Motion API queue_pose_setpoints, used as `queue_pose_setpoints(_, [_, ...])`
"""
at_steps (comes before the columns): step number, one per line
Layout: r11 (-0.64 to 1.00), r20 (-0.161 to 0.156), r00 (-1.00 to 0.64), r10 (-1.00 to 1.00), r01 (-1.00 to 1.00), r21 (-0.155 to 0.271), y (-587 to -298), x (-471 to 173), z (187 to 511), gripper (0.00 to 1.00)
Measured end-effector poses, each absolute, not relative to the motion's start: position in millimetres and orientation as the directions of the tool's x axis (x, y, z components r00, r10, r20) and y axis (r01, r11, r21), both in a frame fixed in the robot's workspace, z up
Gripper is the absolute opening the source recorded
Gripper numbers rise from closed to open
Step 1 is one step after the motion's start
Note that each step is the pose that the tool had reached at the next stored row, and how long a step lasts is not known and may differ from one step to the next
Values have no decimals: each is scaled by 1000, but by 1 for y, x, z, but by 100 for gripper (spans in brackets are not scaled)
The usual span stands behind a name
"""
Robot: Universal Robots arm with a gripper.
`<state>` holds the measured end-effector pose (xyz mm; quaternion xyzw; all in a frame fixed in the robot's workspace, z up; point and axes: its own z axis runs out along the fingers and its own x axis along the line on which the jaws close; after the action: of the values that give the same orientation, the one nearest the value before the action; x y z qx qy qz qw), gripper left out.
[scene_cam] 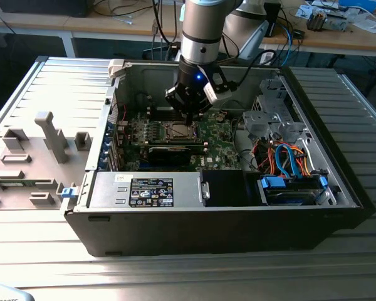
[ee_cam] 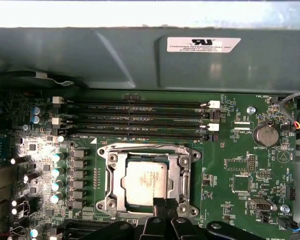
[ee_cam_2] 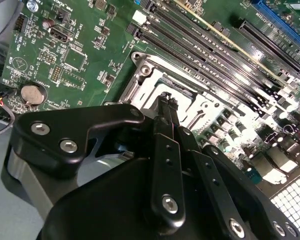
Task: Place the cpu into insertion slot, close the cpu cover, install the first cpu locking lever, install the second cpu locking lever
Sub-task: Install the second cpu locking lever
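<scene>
- The arm's pincer [scene_cam: 189, 115] hangs inside the open computer case [scene_cam: 338, 188], which lies on its side on a ribbed grey tabletop [scene_cam: 175, 276]; it sits directly over the socket area of the green motherboard [scene_cam: 216, 135].
- In the first wrist view the cpu [ee_cam: 146, 182] lies flat in the insertion slot [ee_cam: 106, 186], silvery top up, framed by the socket's metal rim.
- The cpu cover [ee_cam: 182, 182] lies down flat around the chip, whose top shows through the cover's square window.
- The pincer's two black fingertips [ee_cam: 159, 206] are drawn narrow, close together with only a slim gap, and hold nothing; they sit at the socket edge nearest the camera, overlapping the chip's near edge in the picture. Whether they touch it cannot be told.
- In the second wrist view the same fingertips [ee_cam_2: 164, 102] point down at the silver socket frame [ee_cam_2: 155, 75], beside the long black memory slots [ee_cam_2: 215, 65].
- A round coin battery [ee_cam: 264, 135] sits on the board well apart from the socket.
- In the exterior view, a long black expansion card [scene_cam: 172, 152] lies just beside the socket, and a power supply with a label [scene_cam: 151, 191] fills the near side of the case.
- Blue and orange cables [scene_cam: 288, 160] run to the drive bay at the exterior view's right.
</scene>
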<state>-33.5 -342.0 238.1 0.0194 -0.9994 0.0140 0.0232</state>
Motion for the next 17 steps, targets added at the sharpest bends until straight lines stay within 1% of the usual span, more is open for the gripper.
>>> queue_pose_setpoints(17, [999, 47, -998, -38, -39, -25, -347, -34, 238, 11])
